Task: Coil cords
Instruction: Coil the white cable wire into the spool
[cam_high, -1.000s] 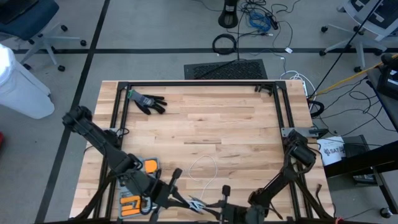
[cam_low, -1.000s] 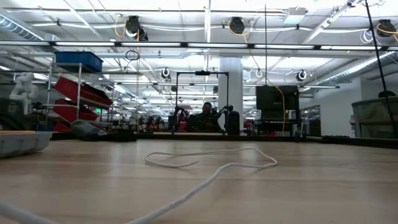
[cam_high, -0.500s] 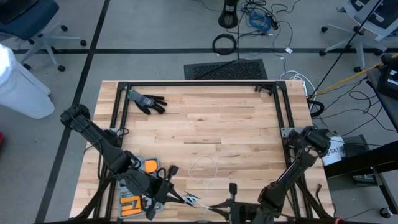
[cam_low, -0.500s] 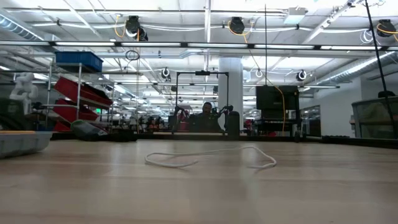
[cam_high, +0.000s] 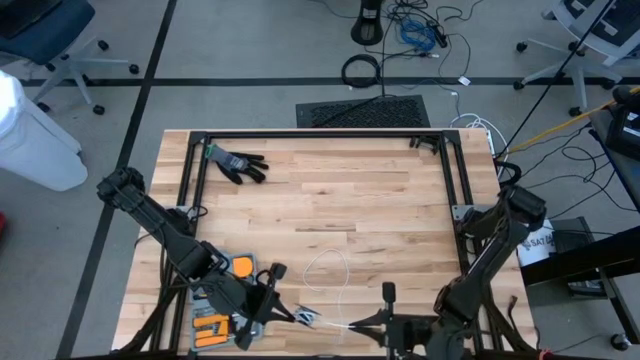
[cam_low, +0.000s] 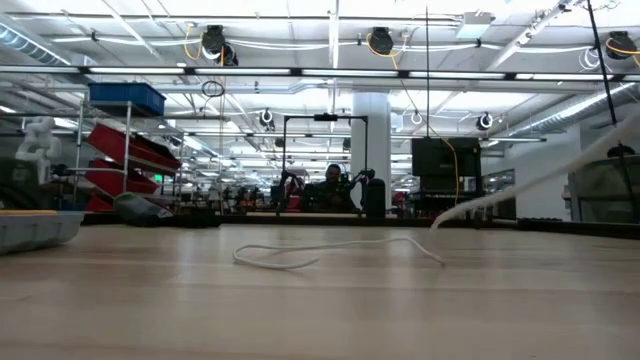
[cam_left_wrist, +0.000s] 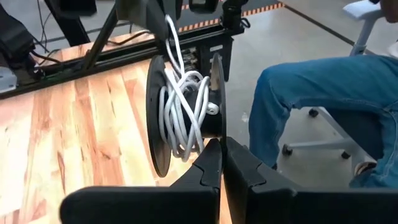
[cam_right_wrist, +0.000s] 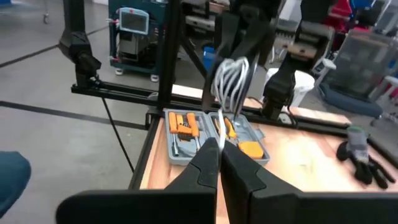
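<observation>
Left arm reaching from left side toward near edge of table. Left gripper (cam_high: 300, 317) high near middle of near edge, fingers (cam_left_wrist: 208, 163) pressing together. Right arm bending from right side toward near edge. Right gripper (cam_high: 365, 322) pointing left at left gripper, fingers (cam_right_wrist: 208, 158) pressing together too.
</observation>
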